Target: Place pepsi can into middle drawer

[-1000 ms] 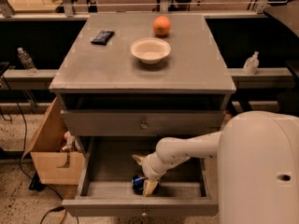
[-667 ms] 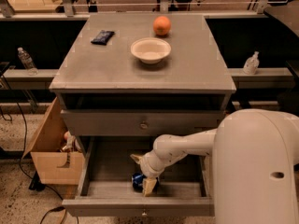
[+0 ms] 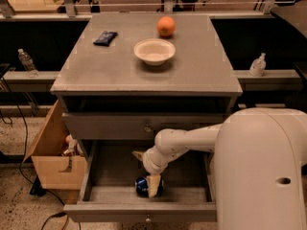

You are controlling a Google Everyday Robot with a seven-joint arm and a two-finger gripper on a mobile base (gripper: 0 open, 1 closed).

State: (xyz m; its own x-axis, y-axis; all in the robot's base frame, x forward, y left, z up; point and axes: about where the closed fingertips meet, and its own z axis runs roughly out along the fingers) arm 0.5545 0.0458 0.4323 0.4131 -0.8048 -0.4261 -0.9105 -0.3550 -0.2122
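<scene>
The pepsi can (image 3: pixel 141 186), blue with a silver end, lies on its side on the floor of the open middle drawer (image 3: pixel 144 212), near its front wall. My gripper (image 3: pixel 146 170) reaches down into that drawer from the right. Its tan fingers are spread apart. One fingertip (image 3: pixel 154 186) is in front of the can's middle. The other points back-left, away from the can. The closed top drawer front (image 3: pixel 144 126) is just above my arm.
On the cabinet top stand a white bowl (image 3: pixel 154 51), an orange (image 3: pixel 166 26) and a flat dark snack packet (image 3: pixel 104 37). An open cardboard box (image 3: pixel 53 162) stands on the floor to the left of the cabinet. My white base (image 3: pixel 264 176) fills the lower right.
My arm and base have shifted slightly to the left. The can stays at the same spot on the drawer floor, and the gripper stays over it.
</scene>
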